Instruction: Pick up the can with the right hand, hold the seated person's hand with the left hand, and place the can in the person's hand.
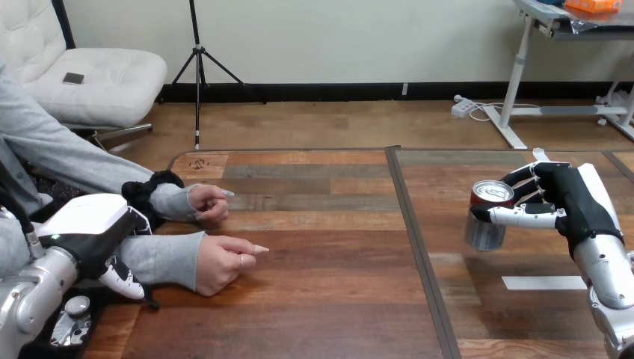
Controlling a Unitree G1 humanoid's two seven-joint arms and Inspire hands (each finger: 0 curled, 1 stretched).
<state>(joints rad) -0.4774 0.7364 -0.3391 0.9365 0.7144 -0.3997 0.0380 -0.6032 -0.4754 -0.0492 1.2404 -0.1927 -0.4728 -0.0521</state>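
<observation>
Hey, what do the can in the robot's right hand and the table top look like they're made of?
The can looks like thin metal, probably aluminium: a silvery body with a bright sheen and a shiny rimmed lid. The table looks like wood planks in mixed brown tones with visible grain and a fairly matte finish. It could equally be veneer or laminate.

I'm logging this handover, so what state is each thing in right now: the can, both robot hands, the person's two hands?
can: upright, gripped by the right hand.
right hand: shut on the can, thumb across its front.
left hand: against the person's nearer forearm; grip unclear.
person's nearer hand: loosely curled on the table, one finger pointing right.
person's farther hand: curled, resting on the table.
</observation>
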